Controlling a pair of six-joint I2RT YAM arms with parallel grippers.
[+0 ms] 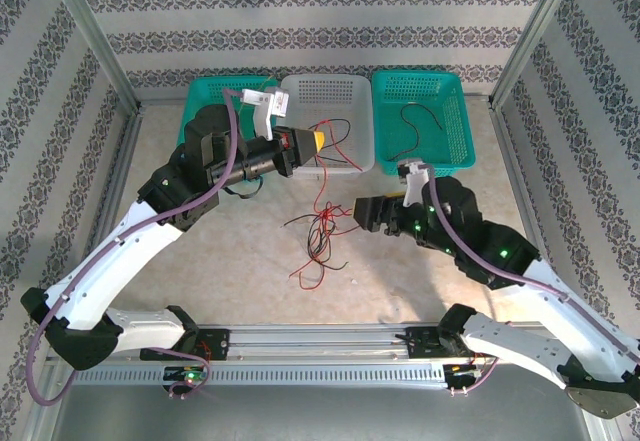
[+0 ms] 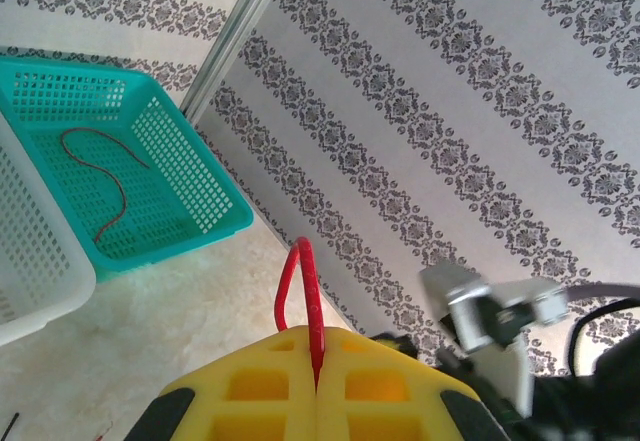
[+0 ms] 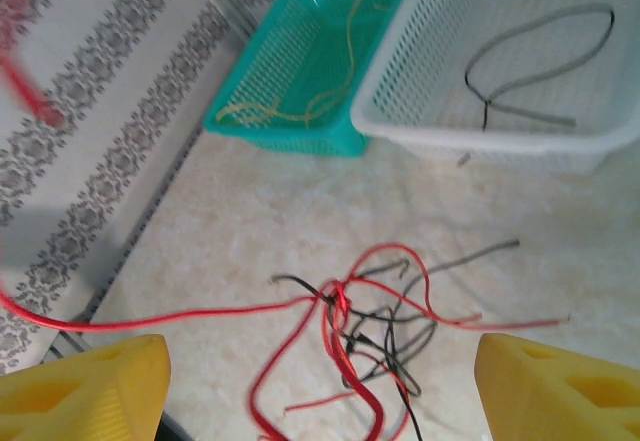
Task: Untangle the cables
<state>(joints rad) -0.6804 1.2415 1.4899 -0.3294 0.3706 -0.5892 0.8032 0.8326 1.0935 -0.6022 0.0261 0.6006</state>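
A tangle of red and black cables point(image 1: 320, 229) lies on the table's middle. From it one red cable point(image 1: 322, 186) rises to my left gripper point(image 1: 316, 143), which is held above the white basket's front edge. In the left wrist view the yellow fingers point(image 2: 250, 391) are pressed together on that red cable point(image 2: 312, 291), which loops out above them. My right gripper point(image 1: 362, 213) is just right of the tangle, well above the table. Its yellow fingers point(image 3: 80, 391) stand wide apart, with the tangle point(image 3: 370, 321) ahead of them and nothing between them.
Three baskets line the back: a teal one point(image 3: 300, 81) holding a yellow cable point(image 3: 270, 111), a white one point(image 1: 340, 86) holding a black cable point(image 3: 530, 61), and a teal one point(image 1: 455, 146) holding a dark red cable point(image 2: 110, 181). Aluminium frame posts and patterned walls enclose the table.
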